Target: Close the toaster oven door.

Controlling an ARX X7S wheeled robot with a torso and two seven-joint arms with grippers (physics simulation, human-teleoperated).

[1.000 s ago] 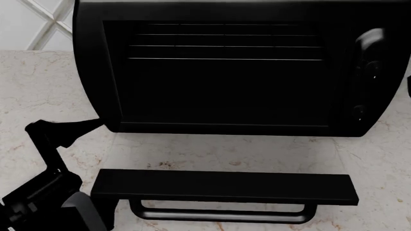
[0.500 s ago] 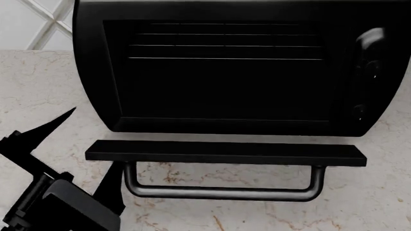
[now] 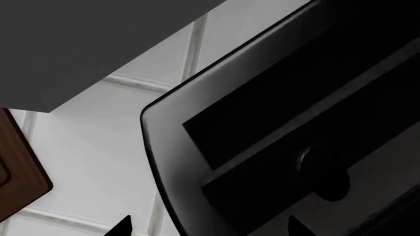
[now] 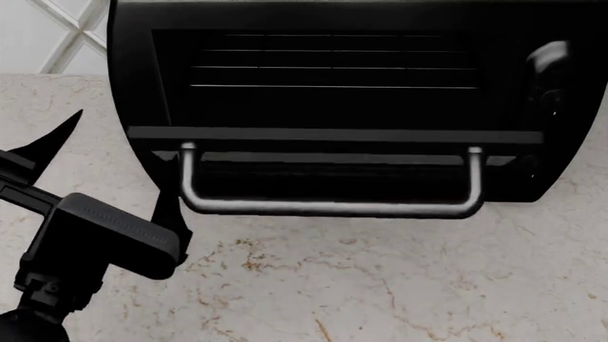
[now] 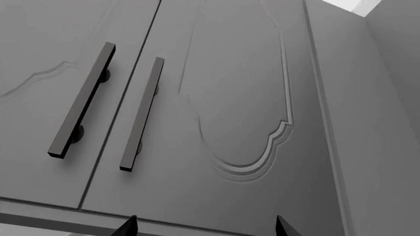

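The toaster oven is a glossy black box with wire rack lines inside and knobs on its right side. The toaster oven door stands partly raised, its black top bar across the opening and its U-shaped handle hanging below. My left gripper is open at the door's left end, with one fingertip just beside the handle's left post; I cannot tell if it touches. The left wrist view shows the oven's corner between the open gripper. My right gripper is open and empty.
The oven sits on a marble countertop against a white tiled wall. The right wrist view faces grey cabinet doors with two black bar handles, away from the oven.
The door has swung up from lying flat on the counter to partly raised in front of the opening. My left gripper has risen with it along its left end.
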